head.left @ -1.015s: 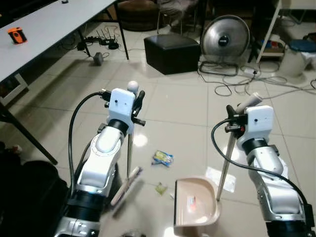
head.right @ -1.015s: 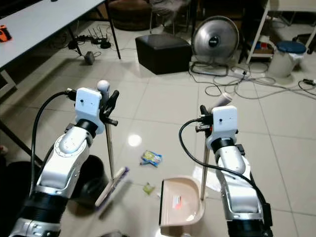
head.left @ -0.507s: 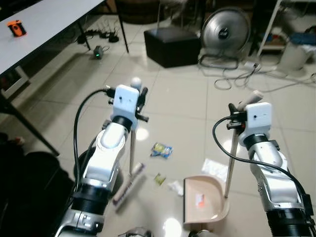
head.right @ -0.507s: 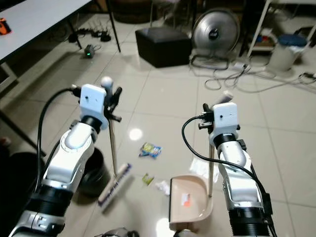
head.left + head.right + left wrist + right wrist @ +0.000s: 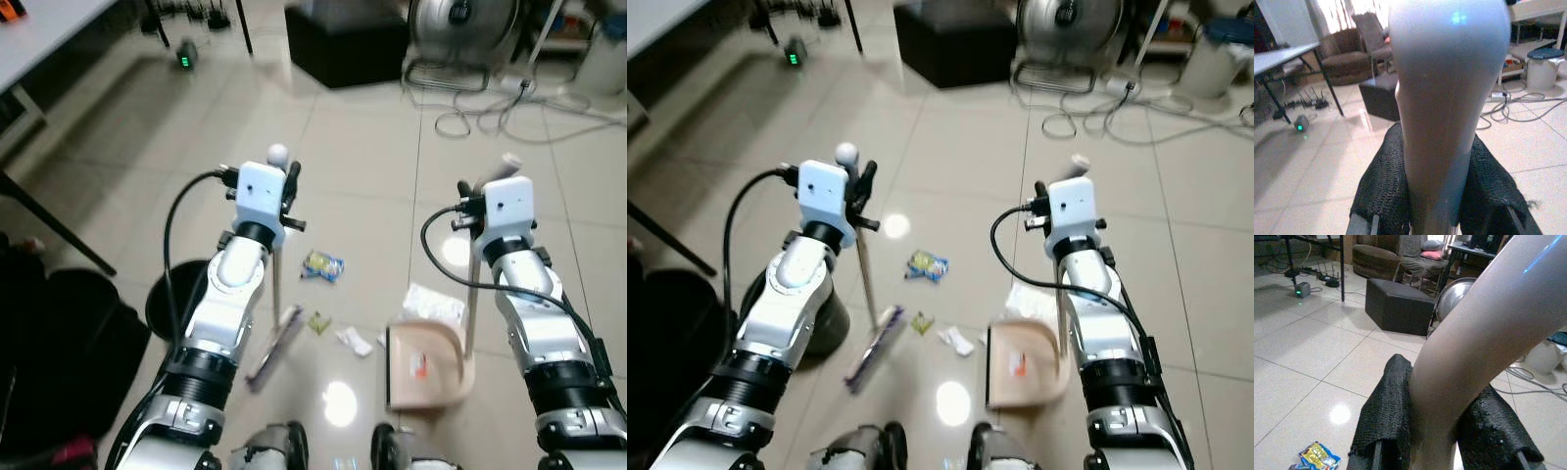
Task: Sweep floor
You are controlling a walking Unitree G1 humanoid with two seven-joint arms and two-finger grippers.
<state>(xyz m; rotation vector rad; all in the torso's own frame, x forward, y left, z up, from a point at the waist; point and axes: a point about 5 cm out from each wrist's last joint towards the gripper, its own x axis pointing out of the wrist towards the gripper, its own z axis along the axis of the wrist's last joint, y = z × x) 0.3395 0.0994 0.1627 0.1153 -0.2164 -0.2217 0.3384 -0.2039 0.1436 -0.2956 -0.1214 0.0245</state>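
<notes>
Head views — the broom is held upright near its top by the left gripper, brush head on the tiled floor. The dustpan is stood on the floor by its handle, clamped in the right gripper. Between them lie a wrapper and paper scraps.

Left wrist view — black fingers are closed on the broom handle.

Right wrist view — fingers are pressed against the dustpan handle (wrapper seen below).

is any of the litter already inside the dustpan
No, the dustpan holds only a small label, while the yellow-blue wrapper, green scrap and white crumpled paper lie on the floor beside it.
</notes>
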